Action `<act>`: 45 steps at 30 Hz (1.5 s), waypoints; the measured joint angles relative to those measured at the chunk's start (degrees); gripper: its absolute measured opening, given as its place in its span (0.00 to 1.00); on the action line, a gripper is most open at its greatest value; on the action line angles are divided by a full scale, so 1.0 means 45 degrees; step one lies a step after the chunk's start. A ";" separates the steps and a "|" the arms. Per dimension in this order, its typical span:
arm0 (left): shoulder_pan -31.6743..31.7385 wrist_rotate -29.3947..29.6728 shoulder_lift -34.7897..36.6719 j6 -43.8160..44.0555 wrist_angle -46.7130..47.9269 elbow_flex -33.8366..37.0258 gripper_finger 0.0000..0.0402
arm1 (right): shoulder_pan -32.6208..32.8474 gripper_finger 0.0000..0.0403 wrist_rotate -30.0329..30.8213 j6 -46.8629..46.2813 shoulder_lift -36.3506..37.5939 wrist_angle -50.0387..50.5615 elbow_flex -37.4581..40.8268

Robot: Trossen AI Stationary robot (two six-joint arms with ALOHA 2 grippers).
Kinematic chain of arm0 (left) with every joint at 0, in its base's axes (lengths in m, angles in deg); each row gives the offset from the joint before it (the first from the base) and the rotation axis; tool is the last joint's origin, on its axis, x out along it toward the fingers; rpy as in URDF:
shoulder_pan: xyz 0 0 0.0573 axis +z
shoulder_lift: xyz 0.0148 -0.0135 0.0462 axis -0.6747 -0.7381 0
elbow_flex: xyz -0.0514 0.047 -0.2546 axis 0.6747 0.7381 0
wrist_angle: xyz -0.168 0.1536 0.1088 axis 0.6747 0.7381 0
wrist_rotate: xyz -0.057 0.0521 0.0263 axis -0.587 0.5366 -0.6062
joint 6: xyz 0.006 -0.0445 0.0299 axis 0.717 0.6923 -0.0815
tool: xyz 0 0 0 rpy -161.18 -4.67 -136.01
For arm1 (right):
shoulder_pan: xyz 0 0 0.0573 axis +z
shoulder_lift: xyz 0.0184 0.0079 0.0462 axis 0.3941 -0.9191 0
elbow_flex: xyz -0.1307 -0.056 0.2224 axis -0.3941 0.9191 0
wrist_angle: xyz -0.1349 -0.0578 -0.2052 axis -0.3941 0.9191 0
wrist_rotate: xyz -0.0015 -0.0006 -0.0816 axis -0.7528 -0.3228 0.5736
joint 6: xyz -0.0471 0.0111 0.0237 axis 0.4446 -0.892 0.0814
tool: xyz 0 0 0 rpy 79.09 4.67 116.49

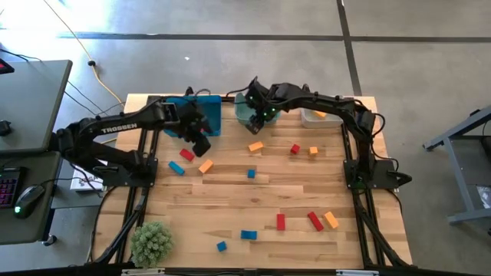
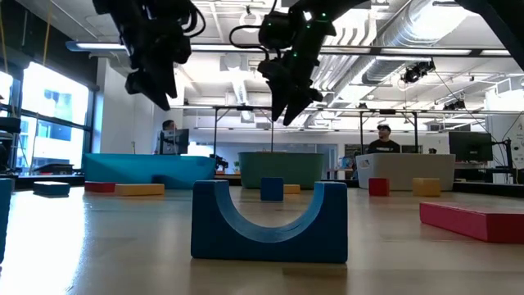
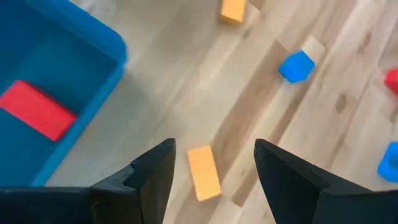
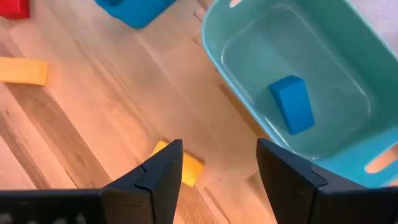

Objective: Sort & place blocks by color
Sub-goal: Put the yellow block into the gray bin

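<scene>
My left gripper (image 3: 213, 168) hangs with fingers apart and empty above a small orange wooden bar (image 3: 204, 172) on the pale plank table (image 1: 230, 192), beside the blue plastic bin (image 3: 56, 93) holding a red bar (image 3: 37, 109). My right gripper (image 4: 219, 167), fingers likewise apart, hovers by the teal bin (image 4: 323, 56) containing a blue block (image 4: 292, 103).

Picture edge cutting red block (image 4: 13, 8) at 11 o'clock; left arm hiding blue bin (image 1: 212, 115) partly; white-grey bin (image 1: 313, 119) contents too small.
</scene>
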 joint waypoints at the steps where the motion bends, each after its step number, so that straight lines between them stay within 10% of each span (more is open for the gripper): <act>1: -0.0266 0.0052 0.0000 0.0111 0.0051 0.0000 0.52 | 0.0022 0.48 -0.0015 0.0005 0.0000 0.0049 0.0000; 21: -0.3665 0.2289 -0.1312 0.5533 0.0237 -0.0004 0.52 | 0.0081 0.48 -0.0131 0.1553 -0.0010 0.1160 0.0000; 45: -0.4058 0.2862 -0.5423 0.6543 0.0858 0.0005 0.52 | 0.0081 0.48 -0.0131 0.2254 -0.0010 0.1209 0.0005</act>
